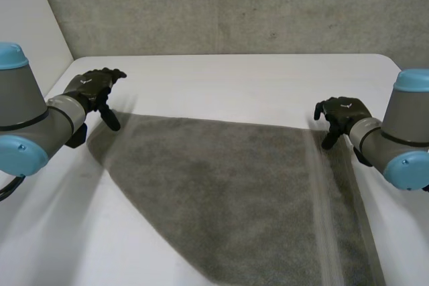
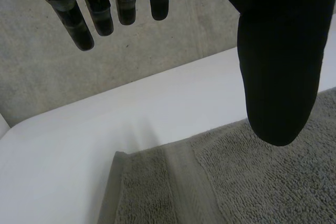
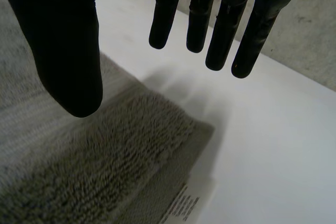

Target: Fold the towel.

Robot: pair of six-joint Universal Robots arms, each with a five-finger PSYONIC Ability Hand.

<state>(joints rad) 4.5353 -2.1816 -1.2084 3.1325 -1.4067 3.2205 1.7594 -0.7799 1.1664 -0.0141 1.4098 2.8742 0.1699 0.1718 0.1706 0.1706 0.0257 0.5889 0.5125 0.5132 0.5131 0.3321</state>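
Left hand (image 1: 91, 86) spread over towel (image 1: 234, 192); right hand (image 1: 345, 112) too.

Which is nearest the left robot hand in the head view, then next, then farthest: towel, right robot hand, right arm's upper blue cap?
1. The towel: its corner lies beside the left robot hand.
2. The right robot hand: across the towel.
3. The right arm's upper blue cap: beyond that hand.

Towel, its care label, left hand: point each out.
towel (image 1: 234, 192), head view, middle of the grey cloth.
care label (image 3: 186, 203), right wrist view, printed white tag at the towel's corner.
left hand (image 1: 92, 86), head view, back of the hand.
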